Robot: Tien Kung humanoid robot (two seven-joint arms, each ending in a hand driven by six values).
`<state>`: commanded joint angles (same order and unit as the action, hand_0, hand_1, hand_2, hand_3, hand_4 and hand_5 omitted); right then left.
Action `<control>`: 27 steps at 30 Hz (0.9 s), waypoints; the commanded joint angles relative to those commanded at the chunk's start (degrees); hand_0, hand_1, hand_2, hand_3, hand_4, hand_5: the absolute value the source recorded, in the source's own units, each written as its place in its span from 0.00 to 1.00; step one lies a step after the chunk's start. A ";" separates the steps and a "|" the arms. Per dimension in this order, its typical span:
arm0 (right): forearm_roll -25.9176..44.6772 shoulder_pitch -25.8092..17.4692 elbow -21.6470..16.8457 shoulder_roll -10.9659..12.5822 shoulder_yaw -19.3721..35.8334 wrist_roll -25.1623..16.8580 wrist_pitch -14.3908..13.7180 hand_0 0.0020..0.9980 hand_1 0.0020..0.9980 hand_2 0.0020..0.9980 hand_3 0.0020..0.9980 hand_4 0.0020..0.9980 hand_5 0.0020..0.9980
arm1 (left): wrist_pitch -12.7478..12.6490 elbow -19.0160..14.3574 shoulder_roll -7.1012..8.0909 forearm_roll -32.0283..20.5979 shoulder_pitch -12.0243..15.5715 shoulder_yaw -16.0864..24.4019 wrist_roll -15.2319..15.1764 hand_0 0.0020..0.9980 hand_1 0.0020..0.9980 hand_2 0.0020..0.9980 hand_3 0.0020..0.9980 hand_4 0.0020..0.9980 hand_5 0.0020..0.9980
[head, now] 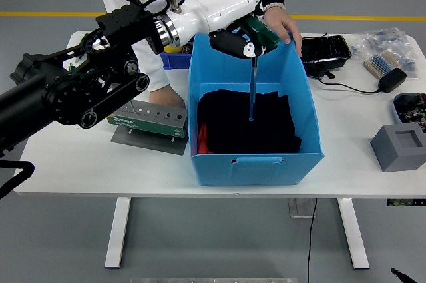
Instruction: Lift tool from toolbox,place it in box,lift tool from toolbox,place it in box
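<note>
Grey floor, yellow line, white table [80,163]. Head view: left hand [241,38] clenched on tool [253,82], green handle in grip, shaft hanging near vertical inside blue box [256,160], tip just over black cloth [247,123]. Toolbox [148,119] left of box, touching it. Person's hand [283,24] grips box's far rim beside robot hand. Right arm out of sight but for the hand's tip. Risk: early release lets tool tip or bounce; forearm crowding rim could shove box or brush person's fingers.

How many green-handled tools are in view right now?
More than 1: the tool in the left hand, hanging over the blue box, and green handles partly showing behind the arm. The arm may hide others near the toolbox.
</note>
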<state>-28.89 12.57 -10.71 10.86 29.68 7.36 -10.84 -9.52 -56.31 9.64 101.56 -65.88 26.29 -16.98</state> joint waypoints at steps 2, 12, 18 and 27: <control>-0.28 0.20 -0.02 0.08 0.10 0.06 0.03 0.62 0.60 0.67 0.57 0.83 0.69 | 0.51 0.97 -1.26 -0.69 -0.35 -2.10 0.14 0.18 0.00 0.03 0.01 0.59 0.59; -0.81 0.78 -0.08 0.38 0.25 0.01 0.02 0.62 0.60 0.67 0.57 0.83 0.69 | 3.66 6.84 -5.93 -5.90 -2.55 -11.26 -0.26 0.19 0.02 0.05 0.03 0.58 0.58; -1.26 1.10 -0.11 0.45 0.40 0.10 0.08 0.62 0.60 0.67 0.57 0.83 0.69 | 4.58 10.20 -7.60 -8.37 -3.09 -14.29 -1.02 0.20 0.02 0.06 0.03 0.59 0.59; -1.87 1.06 -0.18 0.51 0.71 0.24 0.11 0.62 0.60 0.67 0.57 0.83 0.69 | 7.07 15.11 -9.64 -11.39 -2.64 -19.24 -0.94 0.24 0.08 0.12 0.11 0.62 0.61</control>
<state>-30.76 13.63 -10.89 11.37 30.39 7.60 -10.72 -2.45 -41.20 0.00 90.18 -68.52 7.05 -17.91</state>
